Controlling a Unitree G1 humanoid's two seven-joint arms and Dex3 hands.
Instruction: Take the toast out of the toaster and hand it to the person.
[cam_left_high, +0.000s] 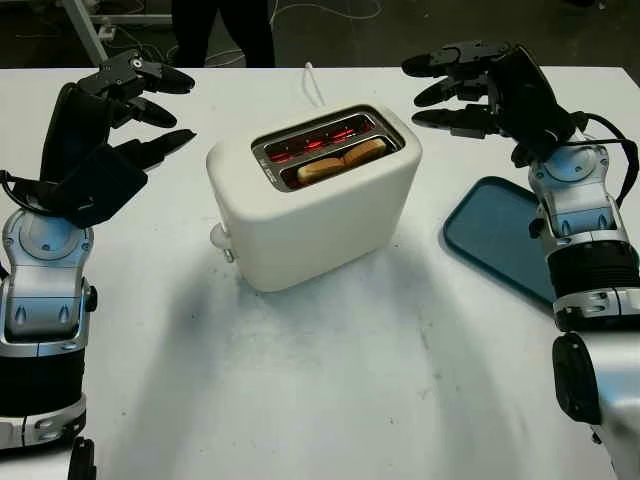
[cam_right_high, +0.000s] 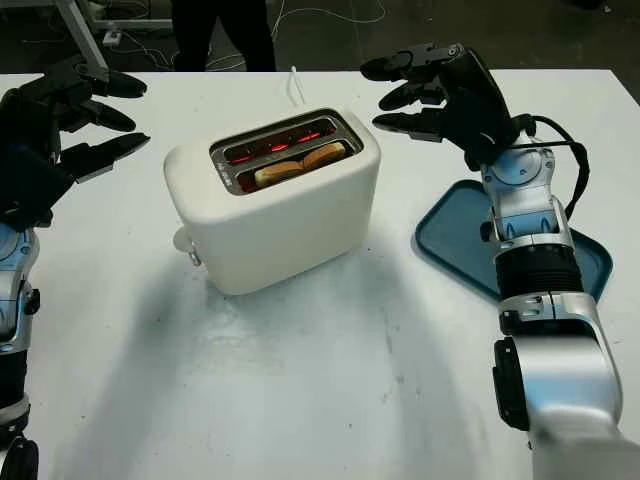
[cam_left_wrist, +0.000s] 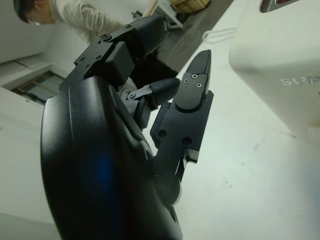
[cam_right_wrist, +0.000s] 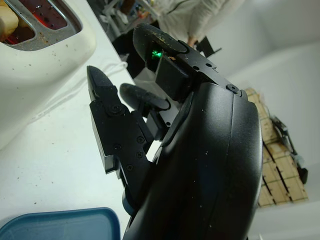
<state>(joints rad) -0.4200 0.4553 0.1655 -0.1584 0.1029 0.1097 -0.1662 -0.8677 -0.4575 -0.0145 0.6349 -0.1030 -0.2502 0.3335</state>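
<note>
Beside the toaster (cam_left_high: 315, 200), both hands' fingers (cam_left_high: 150, 150) (cam_left_high: 455, 95) hang open, holding nothing.

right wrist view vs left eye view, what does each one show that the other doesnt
The right wrist view alone shows a person's pale sleeve and stacked crates behind the right hand.

The left eye view alone shows the left hand, open beside the toaster, the toast in its near slot, and the whole white table.

Both show the open right hand, the toaster's glowing slots, its white cord and the blue tray.
</note>
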